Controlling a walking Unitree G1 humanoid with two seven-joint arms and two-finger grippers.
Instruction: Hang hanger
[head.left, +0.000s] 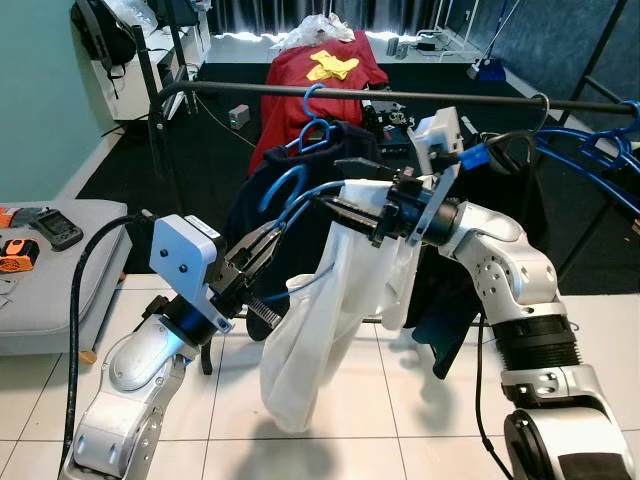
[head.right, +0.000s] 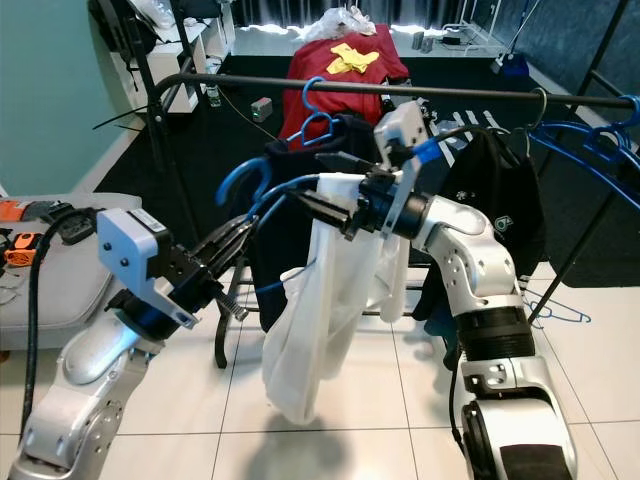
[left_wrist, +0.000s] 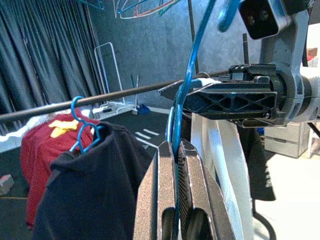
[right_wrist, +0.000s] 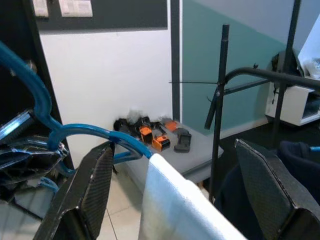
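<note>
The blue hanger (head.left: 300, 195), near the rail (head.left: 400, 96), runs left-right, hook up-left, its right half hidden under white cloth (head.left: 320, 310); left gripper (head.left: 262, 240) pinches it, right gripper (head.left: 340, 190) straddles it open.

Two grippers are counted: the left gripper (head.left: 262, 245) and the right gripper (head.left: 340, 186). One blue hanger (head.left: 290, 195) bearing one white garment (head.left: 320, 320) is held between them. One black rail (head.left: 400, 96) and one dark garment (head.left: 275, 200) on a second blue hanger (head.left: 315, 125) are seen, with several more blue hangers (head.left: 600, 150) that cannot be counted exactly.
</note>
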